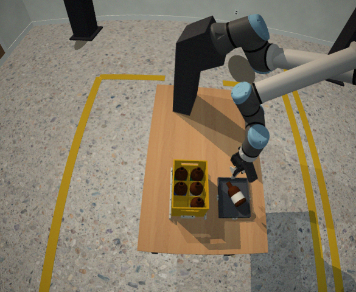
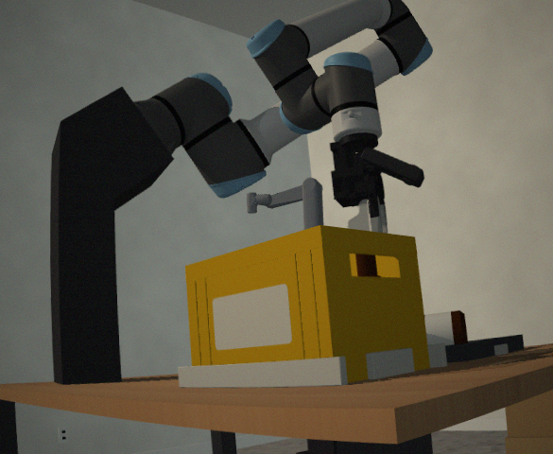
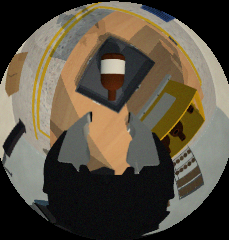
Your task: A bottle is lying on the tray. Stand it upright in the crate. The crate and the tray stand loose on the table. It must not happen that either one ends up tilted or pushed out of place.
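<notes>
A brown bottle (image 1: 235, 193) (image 3: 113, 72) with a white label lies on its side in the dark grey tray (image 1: 224, 210) (image 3: 140, 62), its neck toward the far end of the tray; its base end shows in the exterior view (image 2: 457, 326). My gripper (image 1: 235, 171) (image 3: 110, 112) (image 2: 371, 217) is open and empty. It hangs above the table just beyond the tray's far edge, near the bottle's neck. The yellow crate (image 1: 173, 194) (image 2: 267, 264) (image 3: 181, 97) stands left of the tray. It holds several upright brown bottles, and its near left cell is empty.
The crate stands between white blocks (image 2: 262, 375) on the wooden table (image 1: 178, 132) (image 2: 217, 410). The arm's black pedestal (image 1: 191, 62) stands at the table's far end. Yellow floor tape (image 1: 70, 151) runs around the table.
</notes>
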